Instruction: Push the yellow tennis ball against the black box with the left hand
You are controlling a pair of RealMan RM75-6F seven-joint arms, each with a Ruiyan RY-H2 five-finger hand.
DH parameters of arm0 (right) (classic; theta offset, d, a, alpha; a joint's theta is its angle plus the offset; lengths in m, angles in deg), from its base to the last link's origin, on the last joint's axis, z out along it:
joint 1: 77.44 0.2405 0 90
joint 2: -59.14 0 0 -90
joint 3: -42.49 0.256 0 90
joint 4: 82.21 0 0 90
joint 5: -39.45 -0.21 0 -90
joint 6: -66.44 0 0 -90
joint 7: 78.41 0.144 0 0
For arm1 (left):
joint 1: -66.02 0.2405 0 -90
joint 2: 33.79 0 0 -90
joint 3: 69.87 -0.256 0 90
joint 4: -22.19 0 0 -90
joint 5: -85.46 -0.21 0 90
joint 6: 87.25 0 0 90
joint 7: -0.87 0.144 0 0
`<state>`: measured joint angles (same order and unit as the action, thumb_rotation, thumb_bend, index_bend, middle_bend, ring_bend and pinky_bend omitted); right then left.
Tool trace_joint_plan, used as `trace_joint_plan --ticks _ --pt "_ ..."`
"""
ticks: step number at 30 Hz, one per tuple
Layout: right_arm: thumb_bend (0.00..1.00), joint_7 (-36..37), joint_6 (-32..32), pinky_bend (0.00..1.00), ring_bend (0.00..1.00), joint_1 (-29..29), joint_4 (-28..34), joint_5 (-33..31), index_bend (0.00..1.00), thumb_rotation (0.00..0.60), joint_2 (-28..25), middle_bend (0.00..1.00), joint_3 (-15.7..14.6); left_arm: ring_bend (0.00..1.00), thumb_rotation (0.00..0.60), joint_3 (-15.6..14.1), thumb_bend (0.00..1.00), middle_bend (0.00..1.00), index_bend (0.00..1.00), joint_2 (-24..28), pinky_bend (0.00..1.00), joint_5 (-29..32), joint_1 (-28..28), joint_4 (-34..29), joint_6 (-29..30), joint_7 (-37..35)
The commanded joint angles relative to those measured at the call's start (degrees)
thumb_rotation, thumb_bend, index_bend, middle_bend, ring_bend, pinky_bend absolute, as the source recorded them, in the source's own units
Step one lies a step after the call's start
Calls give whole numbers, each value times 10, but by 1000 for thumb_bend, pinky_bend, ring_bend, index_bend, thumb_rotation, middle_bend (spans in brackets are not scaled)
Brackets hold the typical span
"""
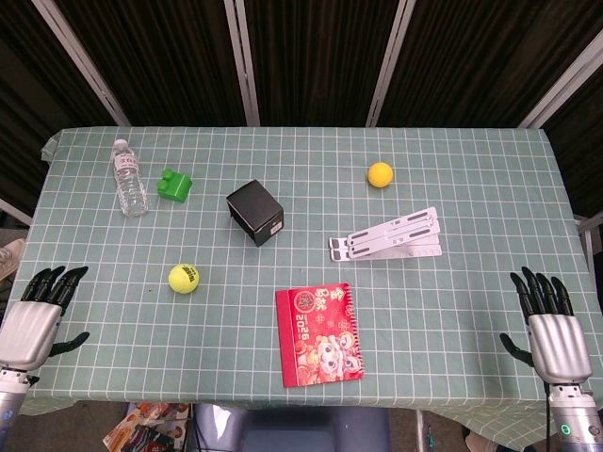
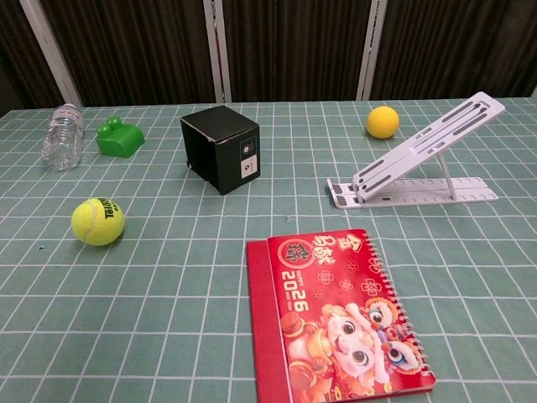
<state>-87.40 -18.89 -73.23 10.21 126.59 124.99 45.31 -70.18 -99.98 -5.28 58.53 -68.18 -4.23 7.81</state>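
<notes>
Head view is showing the left hand (image 1: 33,315) hovering at the table's near-left edge, fingers apart and holding nothing, with the right hand (image 1: 549,320) mirroring it at the near-right edge, likewise spread and empty. The yellow tennis ball (image 1: 184,278) is sitting toward the left hand's two o'clock, well apart from it. The black box (image 1: 254,213) is waiting at the ball's one o'clock, so a push from the ball's seven o'clock side looks called for.

Red calendar (image 2: 336,315) bearing the year "2026" on its cover; yellow tennis ball (image 2: 97,221) with dark lettering too small to read.
</notes>
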Motion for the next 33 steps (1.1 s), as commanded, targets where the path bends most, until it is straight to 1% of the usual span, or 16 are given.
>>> trace_joint_plan --ticks 1,5,7,8,9,10,12,13,15,17,18,21,24,27,30,33 --pt "247 2 0 0 0 -1 1 0 0 600 -1 0 0 64 600 -1 90 124 0 -2 92 -1 -2 1 -3 1" --pt "248 4 -3 0 0 -3 1 2 0 600 -2 0 -1 64 600 -4 101 132 4 -12 101 -11 -10 10 -12 10" --pt "248 2 -1 0 0 -2 1 2 0 600 -2 0 -2 77 600 -15 113 156 21 -17 162 -36 -20 28 -24 5" --pt "247 0 0 0 0 -1 0 2 0 600 -1 0 -2 117 600 -23 121 203 53 -16 238 -48 -25 36 -32 -1" --pt "247 -2 2 0 0 0 0 1 0 600 0 0 -2 182 600 -32 134 274 108 -13 337 -62 -32 44 -40 -14" --pt "248 -3 3 0 0 0 0 1 0 600 0 0 -2 231 600 -38 146 327 157 -10 404 -71 -36 50 -45 -25" --pt "248 -6 4 0 0 0 0 0 0 600 1 0 -2 354 600 -46 190 472 329 -5 578 -86 -42 60 -48 -43" --pt "248 -7 5 0 0 1 0 -1 0 600 2 0 -2 388 600 -47 201 511 385 -3 618 -92 -44 66 -46 -48" --pt "248 -8 5 0 0 1 0 -3 0 600 2 0 -1 490 600 -47 218 613 544 -3 713 -99 -47 78 -40 -52" --pt "248 -11 7 0 0 1 1 -5 0 600 2 0 -1 543 600 -49 222 660 612 -2 757 -105 -50 87 -39 -55" --pt "248 -13 9 0 0 1 1 -6 0 600 3 0 -2 557 600 -50 225 673 626 -1 769 -109 -54 92 -40 -59" --pt "248 -16 12 0 0 2 2 -8 0 600 3 0 -2 592 600 -51 237 709 647 2 796 -112 -61 101 -47 -67" --pt "247 -22 14 0 0 2 2 -10 0 600 5 0 -2 637 600 -51 244 763 659 7 829 -110 -77 114 -70 -78" --pt "247 -25 15 0 0 3 2 -15 0 600 6 0 -1 639 600 -47 245 765 685 7 832 -100 -96 129 -102 -80" --pt "247 -31 19 0 0 4 2 -20 0 600 9 0 1 627 600 -38 248 750 693 -4 827 -82 -114 149 -140 -49" --pt "248 -37 20 0 0 5 2 -22 0 600 11 0 2 619 600 -35 249 739 699 -15 804 -70 -132 155 -173 -60"
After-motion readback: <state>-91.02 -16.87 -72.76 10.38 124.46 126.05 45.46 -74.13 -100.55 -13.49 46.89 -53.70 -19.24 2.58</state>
